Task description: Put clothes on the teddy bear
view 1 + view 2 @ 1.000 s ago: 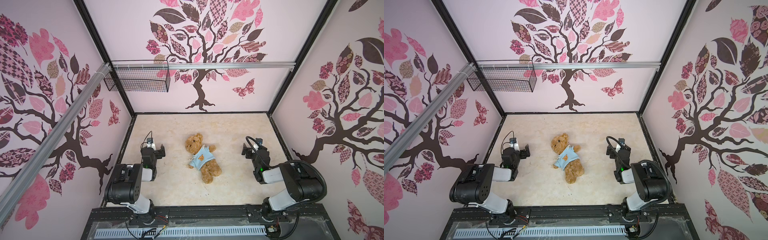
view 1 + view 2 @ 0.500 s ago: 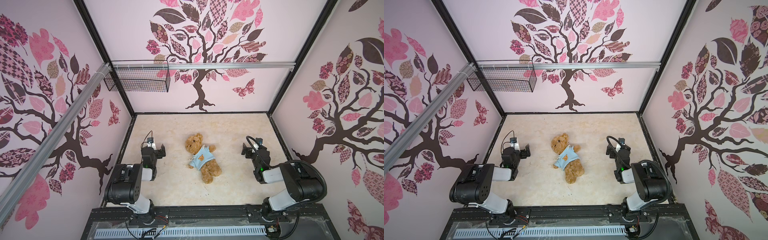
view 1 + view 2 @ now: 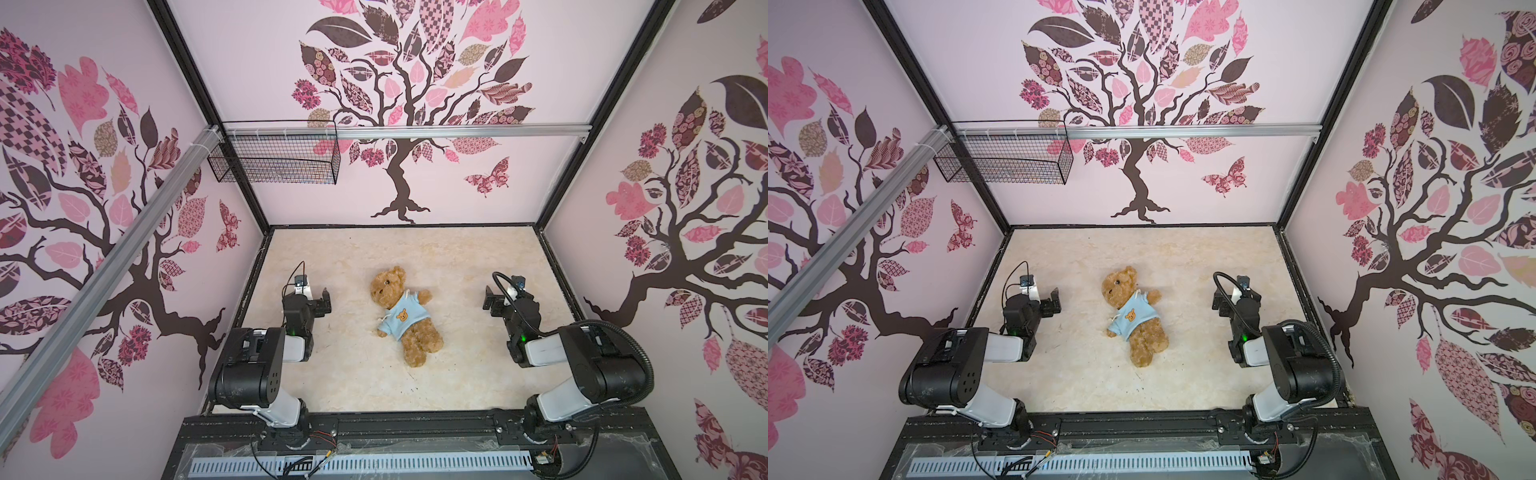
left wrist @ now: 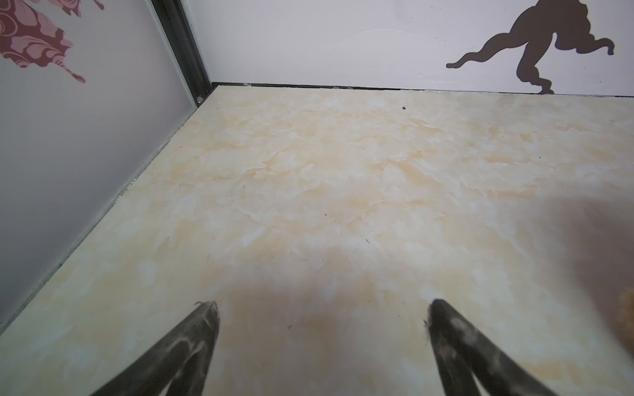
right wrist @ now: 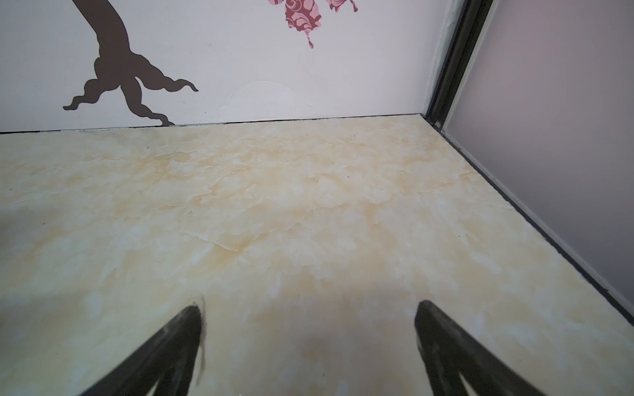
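In both top views the teddy bear lies face up at the centre of the floor, wearing a light-blue shirt. The left gripper and right gripper sit well apart from it, one on either side. In the left wrist view the claw is spread over bare floor, and the right wrist view shows the same. Dressing looks finished, so the next move calls only for tidying the shirt.
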Motion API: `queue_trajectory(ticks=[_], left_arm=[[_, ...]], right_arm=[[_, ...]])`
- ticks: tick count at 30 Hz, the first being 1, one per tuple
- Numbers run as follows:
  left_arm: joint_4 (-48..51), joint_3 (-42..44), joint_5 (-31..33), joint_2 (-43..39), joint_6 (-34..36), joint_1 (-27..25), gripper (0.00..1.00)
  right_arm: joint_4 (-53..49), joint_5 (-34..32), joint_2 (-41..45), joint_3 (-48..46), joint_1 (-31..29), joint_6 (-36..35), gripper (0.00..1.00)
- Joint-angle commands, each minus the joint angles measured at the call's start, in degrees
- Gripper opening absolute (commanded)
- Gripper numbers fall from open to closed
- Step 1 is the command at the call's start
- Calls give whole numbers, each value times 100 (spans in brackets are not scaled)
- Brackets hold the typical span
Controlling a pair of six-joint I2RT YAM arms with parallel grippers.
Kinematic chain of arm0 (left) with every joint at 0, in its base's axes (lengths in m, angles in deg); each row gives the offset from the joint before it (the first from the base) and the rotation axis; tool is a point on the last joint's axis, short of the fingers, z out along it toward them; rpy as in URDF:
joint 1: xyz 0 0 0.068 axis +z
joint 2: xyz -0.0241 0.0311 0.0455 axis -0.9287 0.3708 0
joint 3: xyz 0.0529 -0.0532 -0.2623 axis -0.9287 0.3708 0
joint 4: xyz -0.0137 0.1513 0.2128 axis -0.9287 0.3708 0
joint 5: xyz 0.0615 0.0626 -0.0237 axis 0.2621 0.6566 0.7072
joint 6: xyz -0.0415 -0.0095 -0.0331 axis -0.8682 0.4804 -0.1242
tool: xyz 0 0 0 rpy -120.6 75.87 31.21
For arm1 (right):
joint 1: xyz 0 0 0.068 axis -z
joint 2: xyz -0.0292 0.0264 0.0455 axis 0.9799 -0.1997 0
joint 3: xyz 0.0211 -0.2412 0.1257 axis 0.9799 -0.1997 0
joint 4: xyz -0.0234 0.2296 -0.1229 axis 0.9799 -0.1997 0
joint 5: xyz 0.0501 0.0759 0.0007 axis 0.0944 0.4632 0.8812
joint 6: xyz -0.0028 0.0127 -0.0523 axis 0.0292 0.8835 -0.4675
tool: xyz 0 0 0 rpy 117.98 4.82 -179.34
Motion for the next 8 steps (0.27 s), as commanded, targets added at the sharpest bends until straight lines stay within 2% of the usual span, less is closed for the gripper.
queue_trajectory(ticks=[1,8], left_arm=[[12,-172,-44,-57,25,27,97],[17,-184,-41,-61,15,27,97]], right_arm=[[146,30,-33,89,27,57,100],[113,58,-24,97,25,68,100]])
